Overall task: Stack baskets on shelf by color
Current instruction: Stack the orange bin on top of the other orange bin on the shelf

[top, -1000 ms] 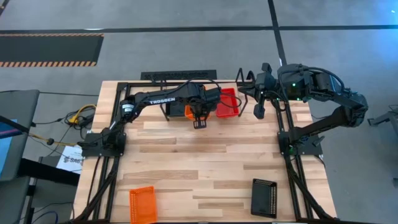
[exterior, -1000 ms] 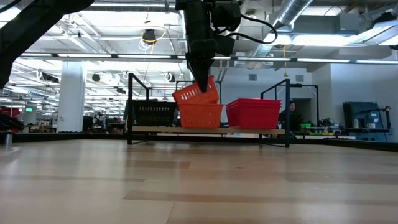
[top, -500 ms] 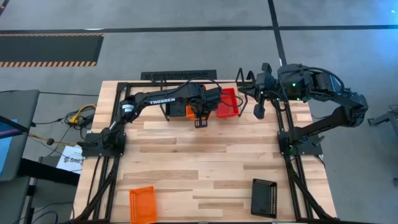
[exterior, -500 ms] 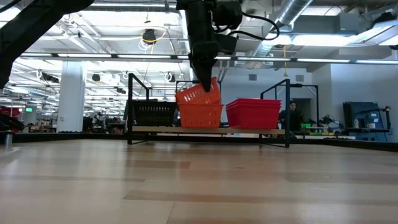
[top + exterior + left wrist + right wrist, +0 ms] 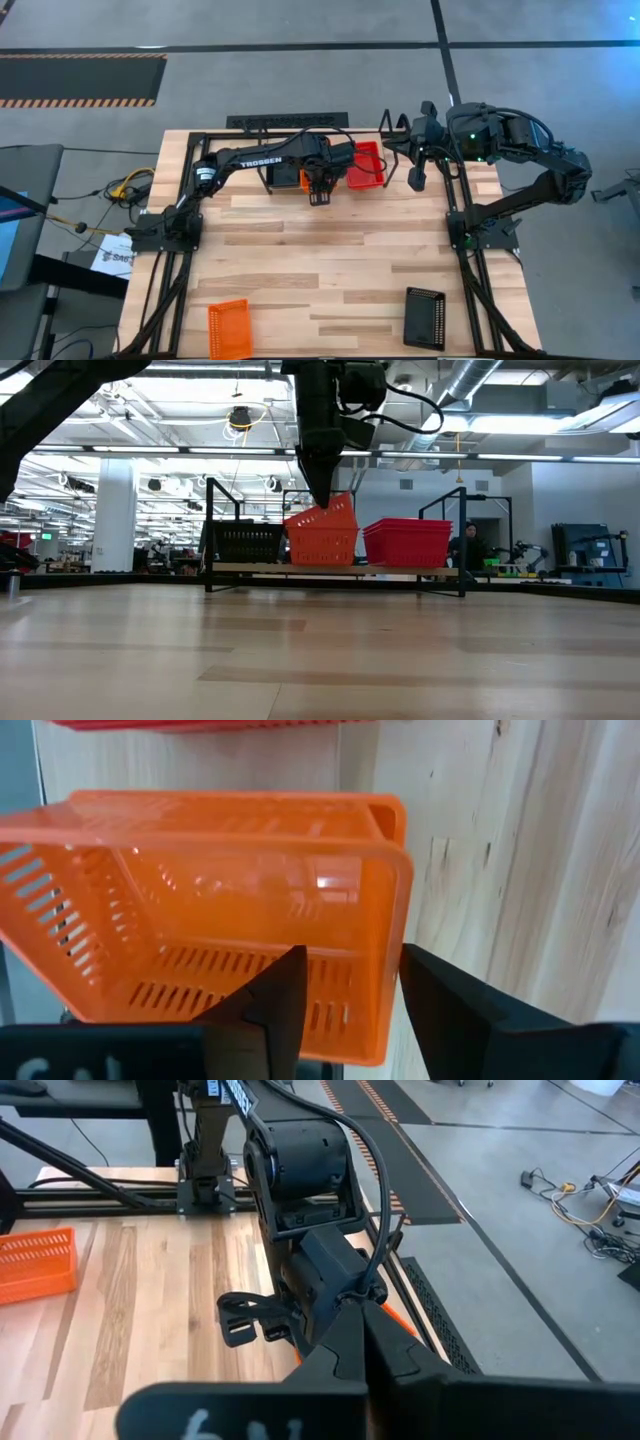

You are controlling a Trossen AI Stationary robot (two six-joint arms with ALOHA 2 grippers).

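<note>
On the shelf [image 5: 440, 568] at the table's far side stand black baskets [image 5: 248, 543], an orange basket [image 5: 322, 547] and red baskets [image 5: 407, 542]. A second orange basket [image 5: 200, 910] lies nested in the orange one, still tilted, its right end higher. My left gripper [image 5: 350, 990] points down over it, open, one finger inside and one outside its end wall [image 5: 385, 950]. My right gripper [image 5: 365, 1350] waits shut, raised above the table's far right [image 5: 412, 178]. My left gripper comes from above with its fingers [image 5: 285, 995] on either side of the upper orange basket's end wall. A gap shows on the inner side. I cannot tell whether the outer finger touches the wall. The basket rests in the one below.
A loose orange basket [image 5: 228, 328] lies at the table's near left and a black one [image 5: 424, 317] at the near right. Bare wood lies between them and the shelf. Black rail frames [image 5: 470, 260] run along both sides.
My left gripper has opened and let go of the upper orange basket while staying over the shelf. The basket has sunk a little into the orange one beneath and sits less steeply tilted than before.
</note>
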